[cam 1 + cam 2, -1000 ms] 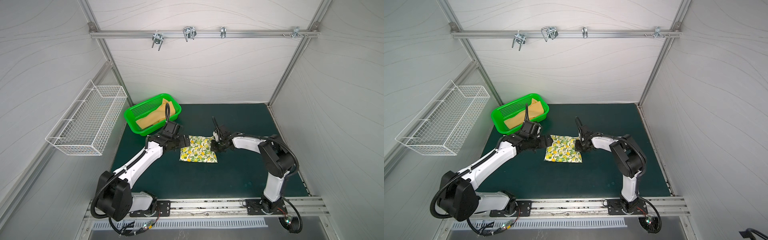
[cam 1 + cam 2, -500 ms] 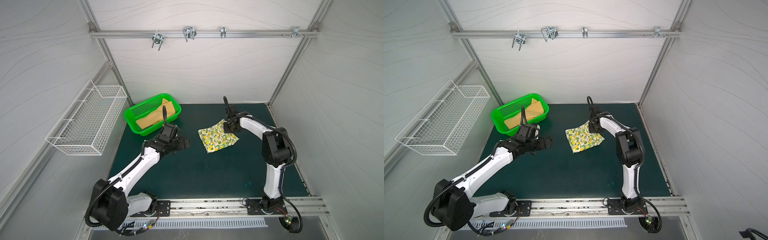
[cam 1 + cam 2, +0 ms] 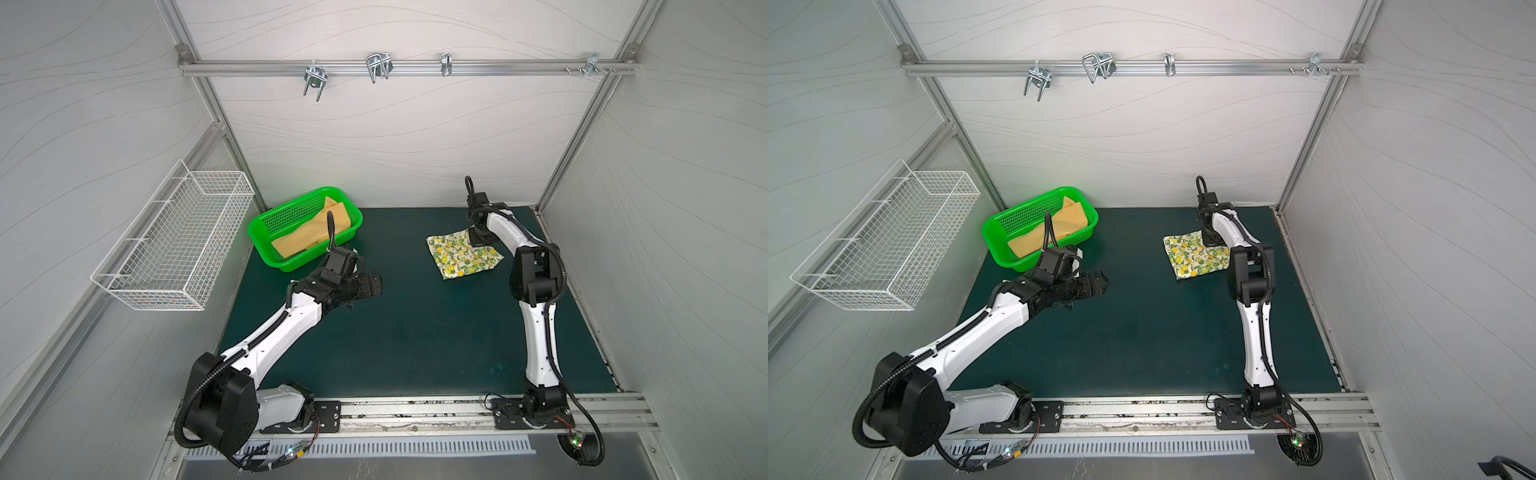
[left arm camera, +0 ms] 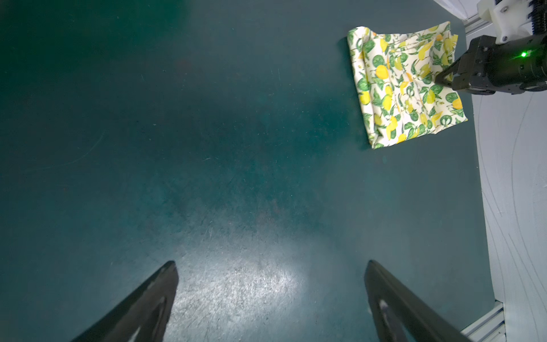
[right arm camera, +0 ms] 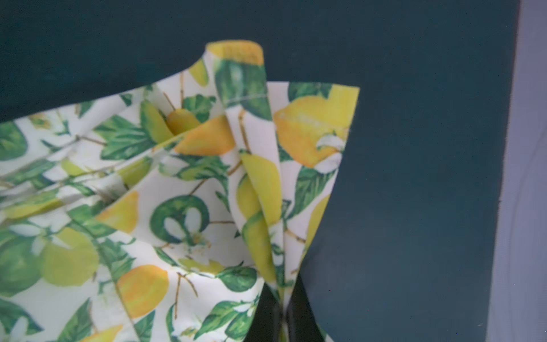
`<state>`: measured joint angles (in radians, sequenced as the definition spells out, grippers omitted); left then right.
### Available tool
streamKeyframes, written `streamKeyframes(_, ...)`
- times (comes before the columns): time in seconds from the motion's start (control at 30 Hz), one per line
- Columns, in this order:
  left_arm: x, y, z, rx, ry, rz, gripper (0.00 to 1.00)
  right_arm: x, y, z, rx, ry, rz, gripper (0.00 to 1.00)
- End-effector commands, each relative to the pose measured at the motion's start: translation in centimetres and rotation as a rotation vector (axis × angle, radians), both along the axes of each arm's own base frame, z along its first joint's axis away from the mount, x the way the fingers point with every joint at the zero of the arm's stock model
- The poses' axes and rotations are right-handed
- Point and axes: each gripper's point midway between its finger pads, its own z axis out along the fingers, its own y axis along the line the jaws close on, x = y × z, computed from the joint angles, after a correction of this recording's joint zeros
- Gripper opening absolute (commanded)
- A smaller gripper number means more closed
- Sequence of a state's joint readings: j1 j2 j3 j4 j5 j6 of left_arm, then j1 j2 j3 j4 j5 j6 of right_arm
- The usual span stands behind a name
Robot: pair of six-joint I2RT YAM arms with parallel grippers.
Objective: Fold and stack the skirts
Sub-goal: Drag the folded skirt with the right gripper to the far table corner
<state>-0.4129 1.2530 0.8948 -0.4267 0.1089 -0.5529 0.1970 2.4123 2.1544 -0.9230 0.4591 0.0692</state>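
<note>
- Lemon-print skirt (image 3: 457, 258): folded into a rough square, lying on the dark green desk (image 3: 415, 332), well to the right of the green basket (image 3: 286, 208) in both top views and about level with the basket's front edge.
- Same skirt (image 3: 1192, 259): apart from the basket, with bare desk between them; near the right wall.
- Right gripper (image 3: 478, 240): pressed together, pinching the skirt corner that points away from the basket; in the right wrist view, layered cloth edges (image 5: 177, 207) fanning out from between the dark fingertips (image 5: 268, 314).
- From the left wrist view: right gripper (image 4: 443, 79) touching the skirt (image 4: 399, 88) at its edge, the rest of the cloth flat on the desk.
- Mustard skirt (image 3: 309, 232): plain yellow, crumpled inside the green basket, running lengthwise from its near end to its far end, one end raised against the far rim.
- Same mustard skirt (image 3: 1054, 232): partly hidden by the cable of the left arm.
- Left gripper (image 3: 374, 283): spread wide, holding nothing, well above bare desk just in front of the green basket, pointing away from it toward the lemon-print skirt.
- In the left wrist view: both fingers (image 4: 154, 296) far apart, only desk surface between them.
- White wire basket (image 3: 174, 245): hung on the side wall to the left of the green basket, higher than it.
</note>
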Motion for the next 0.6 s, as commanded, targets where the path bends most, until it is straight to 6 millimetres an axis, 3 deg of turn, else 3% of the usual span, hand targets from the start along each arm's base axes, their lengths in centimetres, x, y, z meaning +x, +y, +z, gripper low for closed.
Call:
streamKeyframes(0.0,0.9,0.2,0.5,0.007,-0.038,0.013,0.99,0.0,-3.9,0.3,-0.130,0.054,0.008,0.02)
streamKeyframes(0.23,1.4,0.0,-0.5,0.015,-0.013,0.023,0.99,1.7,-8.3,0.2,-0.146,0.030,-0.045,0.04)
streamKeyframes(0.33,1.8,-0.1,-1.1,0.022,0.003,0.030,0.99,2.3,-9.5,1.0,-0.104,-0.007,-0.087,0.10)
streamKeyframes(0.4,2.1,-0.1,-1.4,0.026,0.009,0.037,0.99,2.8,-10.1,1.7,-0.090,-0.039,-0.100,0.27)
streamKeyframes(0.43,2.2,-0.2,-1.5,0.026,0.014,0.037,0.99,3.0,-10.0,2.3,-0.064,-0.059,-0.107,0.42)
streamKeyframes(0.57,3.1,-0.3,-0.5,0.036,0.013,0.044,0.99,3.5,-8.7,5.3,0.050,-0.151,-0.123,0.82)
